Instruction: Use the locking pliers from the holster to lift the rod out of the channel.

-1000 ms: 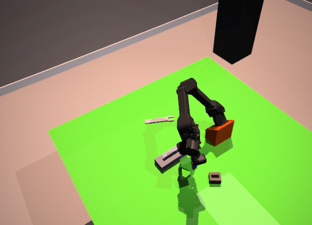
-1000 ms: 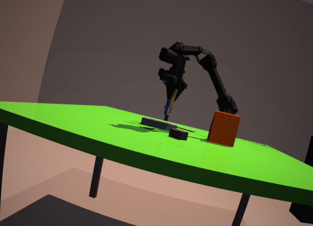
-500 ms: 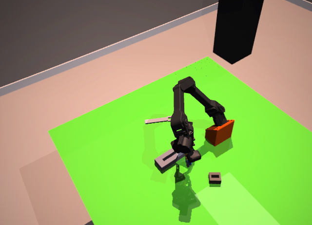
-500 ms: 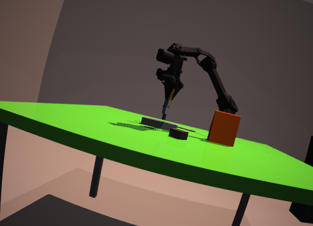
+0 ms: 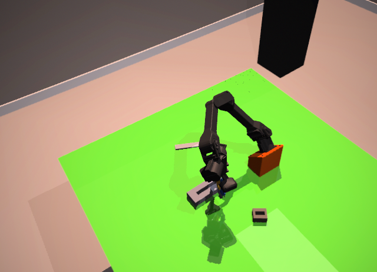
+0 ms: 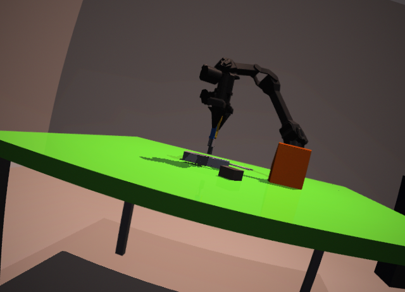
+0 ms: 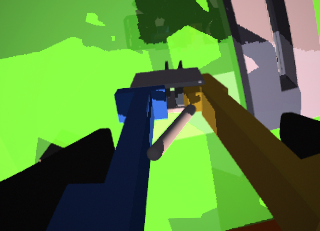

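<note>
The locking pliers, with one blue handle, one yellow handle and a dark grey head, are out of the small dark grey slotted holster. The step in hand looks like carrying them to the channel and lining them up. The black gripper stands fairly wide, its fingers around the outside of the handles, and has the pliers off the table, head down. The handles are spread, so the tool looks unlocked; two thin prongs show beyond the head, apart from each other.

The next move calls for centring those prongs over the slot, turning them to straddle the rod, then a straight descent before squeezing. A skewed approach could catch the rim.

The long grey-mauve block with the narrow channel lies flat, left of the holster in the top view. The rod seems to be the thin, pale grey sliver inside the dark slot in the wrist view; its shape and ends are too small to tell. It appears unlifted, with the pliers beside it and not around it.
</note>
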You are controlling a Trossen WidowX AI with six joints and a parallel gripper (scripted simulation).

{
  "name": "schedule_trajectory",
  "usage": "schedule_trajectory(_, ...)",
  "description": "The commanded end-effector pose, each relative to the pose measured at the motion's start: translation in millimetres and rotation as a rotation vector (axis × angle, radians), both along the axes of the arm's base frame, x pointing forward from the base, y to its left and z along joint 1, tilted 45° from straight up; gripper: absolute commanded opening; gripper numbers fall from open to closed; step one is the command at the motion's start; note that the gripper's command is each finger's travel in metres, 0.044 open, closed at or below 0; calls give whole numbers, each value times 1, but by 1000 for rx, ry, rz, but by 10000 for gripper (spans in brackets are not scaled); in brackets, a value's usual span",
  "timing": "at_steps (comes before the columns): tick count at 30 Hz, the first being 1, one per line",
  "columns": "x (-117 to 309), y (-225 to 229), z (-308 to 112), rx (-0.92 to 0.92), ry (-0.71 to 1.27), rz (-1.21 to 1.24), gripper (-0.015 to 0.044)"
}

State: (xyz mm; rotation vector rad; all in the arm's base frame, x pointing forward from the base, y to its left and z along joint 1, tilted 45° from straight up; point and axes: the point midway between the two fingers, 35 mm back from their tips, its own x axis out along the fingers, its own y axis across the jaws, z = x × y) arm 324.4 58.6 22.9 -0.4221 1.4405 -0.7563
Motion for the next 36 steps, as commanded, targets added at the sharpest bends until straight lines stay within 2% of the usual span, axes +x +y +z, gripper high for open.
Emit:
schedule_trajectory(1, 3, -6, 10, -1, 3, 22, 323)
schedule_trajectory(36, 11, -65, 57, -29, 125, 136, 323)
